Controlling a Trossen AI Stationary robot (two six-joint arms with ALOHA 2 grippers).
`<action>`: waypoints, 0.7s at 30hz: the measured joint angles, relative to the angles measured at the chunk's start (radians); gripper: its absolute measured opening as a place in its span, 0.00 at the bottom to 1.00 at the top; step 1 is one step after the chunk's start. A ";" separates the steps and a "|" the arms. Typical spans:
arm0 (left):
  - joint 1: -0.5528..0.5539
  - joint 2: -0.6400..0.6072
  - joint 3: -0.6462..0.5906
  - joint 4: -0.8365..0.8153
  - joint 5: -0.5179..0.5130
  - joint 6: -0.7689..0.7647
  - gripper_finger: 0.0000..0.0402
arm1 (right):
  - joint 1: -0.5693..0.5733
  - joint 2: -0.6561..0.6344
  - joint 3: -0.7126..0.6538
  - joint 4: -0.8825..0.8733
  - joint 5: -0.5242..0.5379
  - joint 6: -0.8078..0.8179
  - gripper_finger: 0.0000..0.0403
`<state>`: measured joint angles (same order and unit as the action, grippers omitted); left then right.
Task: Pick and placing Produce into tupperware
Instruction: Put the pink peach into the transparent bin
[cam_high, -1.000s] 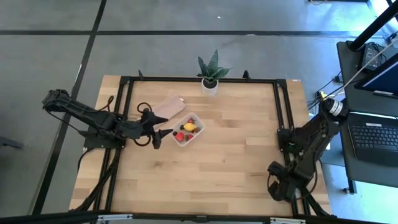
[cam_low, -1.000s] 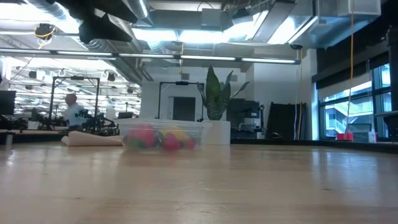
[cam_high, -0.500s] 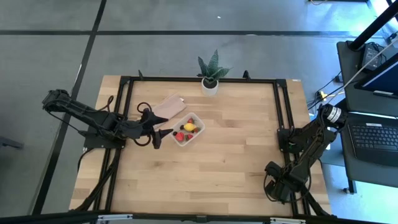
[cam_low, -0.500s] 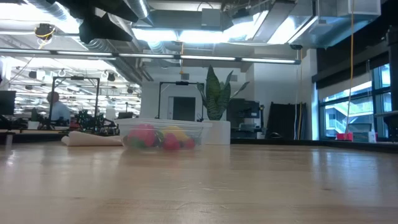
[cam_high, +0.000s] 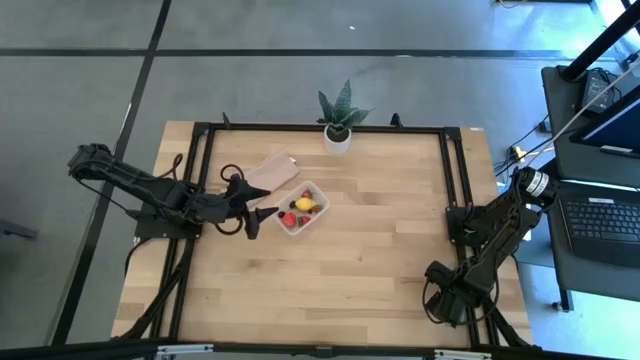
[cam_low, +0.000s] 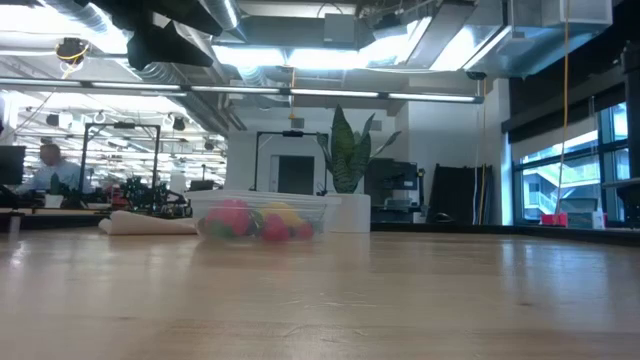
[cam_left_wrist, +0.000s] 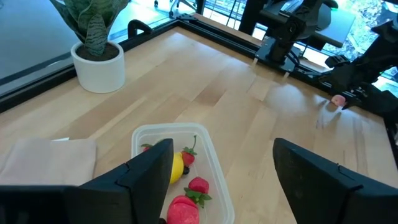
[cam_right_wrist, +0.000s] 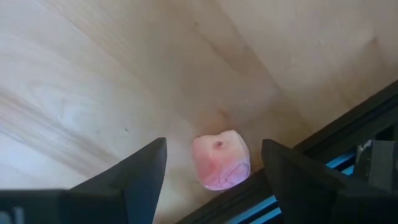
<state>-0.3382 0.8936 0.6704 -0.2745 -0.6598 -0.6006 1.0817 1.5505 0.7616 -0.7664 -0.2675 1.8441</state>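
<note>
Right gripper (cam_right_wrist: 208, 180) has crept lower along our table (cam_high: 360, 260) edge, jaws spread, over a stray pink piece (cam_right_wrist: 221, 158) by the frame. Left gripper (cam_left_wrist: 221, 180) sits unclenched beside the tupperware (cam_high: 302, 208) holding the produce (cam_high: 299, 209), so we're nearly done.

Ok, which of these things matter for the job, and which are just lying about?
Job: tupperware; fruit pieces in it; loose pink piece in front of the right pincer.
Lying about: potted plant; flat tan piece.
</note>
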 joint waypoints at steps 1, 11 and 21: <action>0.000 0.000 0.000 0.000 0.000 0.000 0.66 | 0.000 0.000 0.000 0.001 -0.009 -0.002 0.65; 0.000 0.000 0.000 0.000 0.000 0.000 0.67 | 0.000 0.000 -0.002 -0.010 -0.041 -0.006 0.46; 0.000 0.000 0.000 0.000 0.000 -0.021 0.67 | -0.006 -0.001 0.000 -0.049 -0.052 -0.019 0.20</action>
<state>-0.3382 0.8936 0.6704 -0.2747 -0.6598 -0.6217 1.0756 1.5499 0.7617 -0.8154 -0.3191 1.8256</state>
